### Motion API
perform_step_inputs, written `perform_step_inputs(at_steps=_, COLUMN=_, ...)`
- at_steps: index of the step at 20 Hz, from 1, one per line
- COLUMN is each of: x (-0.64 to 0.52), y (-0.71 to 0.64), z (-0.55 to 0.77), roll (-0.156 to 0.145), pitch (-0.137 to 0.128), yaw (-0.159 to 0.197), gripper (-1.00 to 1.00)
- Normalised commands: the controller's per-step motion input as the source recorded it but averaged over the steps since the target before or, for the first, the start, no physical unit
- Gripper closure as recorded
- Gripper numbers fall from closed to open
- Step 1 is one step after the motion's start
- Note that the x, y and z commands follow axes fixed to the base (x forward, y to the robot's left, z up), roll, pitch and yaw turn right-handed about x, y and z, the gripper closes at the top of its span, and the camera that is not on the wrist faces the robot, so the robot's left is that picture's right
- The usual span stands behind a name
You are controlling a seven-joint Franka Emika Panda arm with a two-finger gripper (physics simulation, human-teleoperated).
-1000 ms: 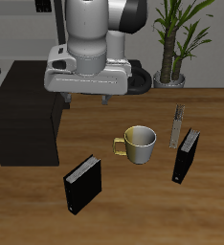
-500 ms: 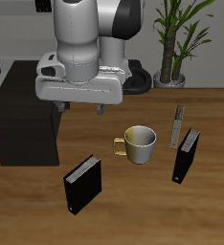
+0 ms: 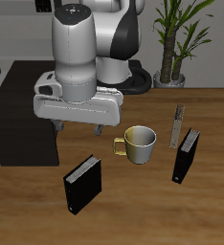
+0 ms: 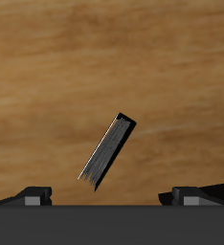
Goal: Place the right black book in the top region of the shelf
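Note:
The right black book (image 3: 82, 185) stands upright on the wooden table near the front edge. It also shows in the wrist view (image 4: 109, 150), seen edge-on with its grey pages. My gripper (image 3: 82, 128) hangs above and a little behind this book, open and empty. In the wrist view the gripper (image 4: 112, 197) has its fingertips (image 4: 33, 194) spread wide, and the book lies between them, farther off. The shelf (image 3: 23, 120) is the low black cabinet beside the arm at the table's side; its top is bare.
A yellowish mug (image 3: 138, 144) stands mid-table beside the gripper. Another black book (image 3: 186, 156) stands past the mug, with a thin grey book (image 3: 178, 122) just behind it. A potted plant (image 3: 173, 43) stands at the back.
The arm has swung toward the table's front edge and lowered, bringing the gripper nearer the right black book. The book, the mug and the other objects have not moved.

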Motion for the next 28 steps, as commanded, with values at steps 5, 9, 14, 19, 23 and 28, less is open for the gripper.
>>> perform_step_inputs(at_steps=5, x=0.13, y=0.03, z=-0.26, roll=0.009, pitch=-0.020, yaw=-0.027, gripper=-1.00)
perform_step_inputs(at_steps=9, x=0.11, y=0.02, z=-0.33, roll=-0.003, pitch=-0.018, yaw=-0.060, gripper=-1.00)
perform_step_inputs(at_steps=14, x=0.09, y=-0.05, z=-0.33, roll=-0.009, pitch=0.020, yaw=-0.040, gripper=-1.00)
perform_step_inputs(at_steps=19, x=0.01, y=-0.05, z=-0.22, roll=-0.006, pitch=0.011, yaw=-0.039, gripper=-1.00)
perform_step_inputs(at_steps=23, x=-0.02, y=-0.12, z=-0.20, roll=-0.016, pitch=0.016, yaw=-0.075, gripper=-1.00)
perform_step_inputs(at_steps=28, x=0.01, y=-0.04, z=-0.13, roll=-0.007, pitch=0.000, yaw=-0.025, gripper=-1.00)
